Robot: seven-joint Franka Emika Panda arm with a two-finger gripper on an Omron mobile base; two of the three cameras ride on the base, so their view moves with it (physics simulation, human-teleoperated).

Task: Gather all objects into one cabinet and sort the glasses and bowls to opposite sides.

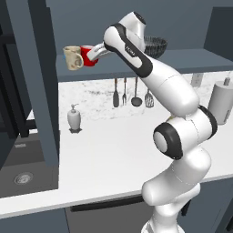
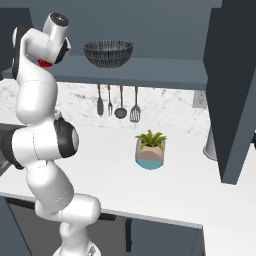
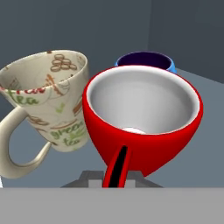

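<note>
My gripper is shut on the handle of the red cup, which it holds at the left end of the cabinet shelf. Close in the hand view, the red cup opens toward the camera, with my gripper pinching its handle. The beige mug leans right beside it on the left, seemingly touching it; this mug is also on the shelf. The small blue bowl sits just behind the cup. The wide dark bowl rests further right on the shelf. A sliver of red cup peeks past the arm.
The cabinet's tall open door hangs left of the shelf, and another door hangs on the right. On the counter stand a white soap dispenser, a potted plant and a grey canister. Utensils hang on the wall. A sink lies at the left.
</note>
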